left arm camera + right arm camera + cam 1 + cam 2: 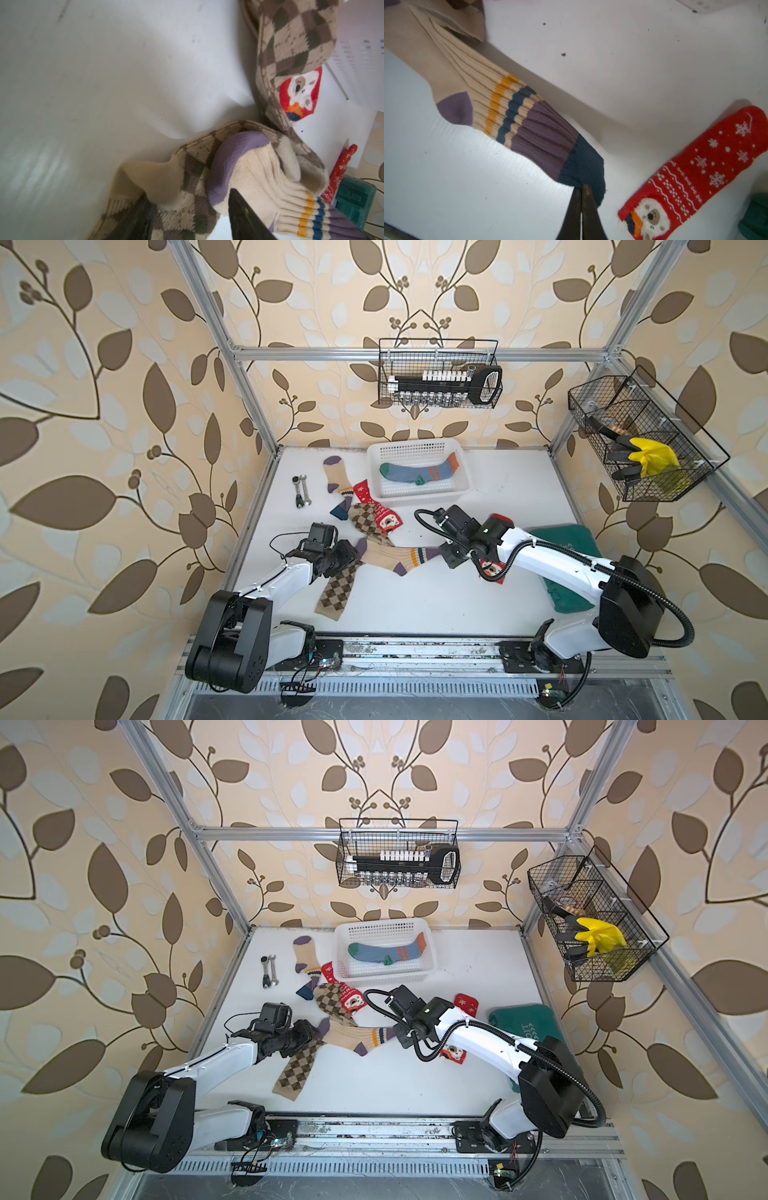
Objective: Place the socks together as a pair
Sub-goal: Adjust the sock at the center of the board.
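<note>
My right gripper (581, 187) pinches the dark cuff of the beige sock (395, 558), centre of a top view, probably to carry it to its mate (336, 479). The left gripper (188, 196) stands half wide over the argyle sock, beside the beige sock's toe, seemingly not gripping.

Top views: bright, even, diffuse light; counter (415, 614) near white, shadows faint, soft. Wide-angle bowing of posts (250, 398) toward edges; wallpaper (83, 448) stretched at corners. Left wrist view: heavy blur on counter, argyle sock (291, 37) soft, greyer cast. Right wrist view: sharper; beige sock (477, 83) throws broad soft shadow; right gripper (581, 188) tips blurred, close.
</note>
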{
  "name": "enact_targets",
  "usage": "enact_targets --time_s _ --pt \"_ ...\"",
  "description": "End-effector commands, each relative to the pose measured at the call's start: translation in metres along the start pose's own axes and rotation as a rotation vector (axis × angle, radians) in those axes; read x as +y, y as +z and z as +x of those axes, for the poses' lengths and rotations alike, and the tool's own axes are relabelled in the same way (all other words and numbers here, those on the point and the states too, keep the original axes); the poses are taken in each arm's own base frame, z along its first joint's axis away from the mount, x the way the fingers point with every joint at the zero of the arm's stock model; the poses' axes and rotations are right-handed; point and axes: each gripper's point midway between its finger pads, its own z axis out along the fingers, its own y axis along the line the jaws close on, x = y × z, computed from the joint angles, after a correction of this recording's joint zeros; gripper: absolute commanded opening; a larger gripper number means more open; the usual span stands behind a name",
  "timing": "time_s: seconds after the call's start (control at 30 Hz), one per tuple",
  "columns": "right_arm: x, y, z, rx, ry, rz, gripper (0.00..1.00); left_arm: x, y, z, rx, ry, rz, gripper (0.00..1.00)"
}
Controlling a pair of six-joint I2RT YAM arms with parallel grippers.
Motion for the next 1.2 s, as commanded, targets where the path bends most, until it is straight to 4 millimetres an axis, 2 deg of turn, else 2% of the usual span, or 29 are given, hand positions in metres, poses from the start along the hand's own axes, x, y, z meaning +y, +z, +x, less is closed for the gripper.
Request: enact_targets --time_s 0.0,0.07,0.1,0.2,0.37,0.5,0.63,0.73,0.83,0.93,1.03,1.17 --pt "-0.014 0.009 0.005 0.002 0.056 0.036 0.0 0.006 0.001 0.0 0.04 0.0 -0.01 0.58" --pt "-0.017 0.015 0.012 0.018 0.068 0.045 0.0 0.006 -0.001 -0.014 0.016 -0.006 -0.016 0.58" --pt "-0.027 0.019 0.014 0.028 0.097 0.06 0.0 0.006 -0.002 -0.022 0.003 -0.007 -0.024 0.58" --pt "-0.039 0.019 0.015 0.031 0.123 0.094 0.0 0.011 -0.005 -0.041 -0.026 -0.028 -0.033 0.58" --pt "-0.059 0.008 0.009 -0.021 0.184 0.125 0.0 0.022 -0.01 -0.054 -0.07 -0.074 -0.026 0.58" --pt "-0.056 0.007 0.011 -0.019 0.197 0.093 0.12 0.024 -0.022 -0.063 -0.128 -0.059 -0.042 0.58" --pt "-0.047 0.009 0.018 -0.006 0.232 0.008 0.18 0.012 -0.045 -0.069 -0.204 -0.019 -0.012 0.58" --pt "-0.044 0.01 0.026 0.012 0.272 -0.058 0.22 -0.003 -0.057 -0.061 -0.221 0.025 0.032 0.59" --pt "-0.046 0.009 0.03 0.004 0.335 -0.121 0.26 -0.023 -0.059 -0.042 -0.188 0.096 0.041 0.6" --pt "-0.052 0.013 0.031 0.01 0.408 -0.194 0.26 -0.039 -0.047 -0.016 -0.111 0.138 0.061 0.6" --pt "-0.054 0.015 0.028 0.017 0.44 -0.234 0.26 -0.043 -0.031 0.005 -0.047 0.14 0.086 0.6" --pt "-0.063 0.005 0.008 -0.034 0.459 -0.232 0.29 -0.041 -0.014 0.02 0.014 0.132 0.097 0.6"
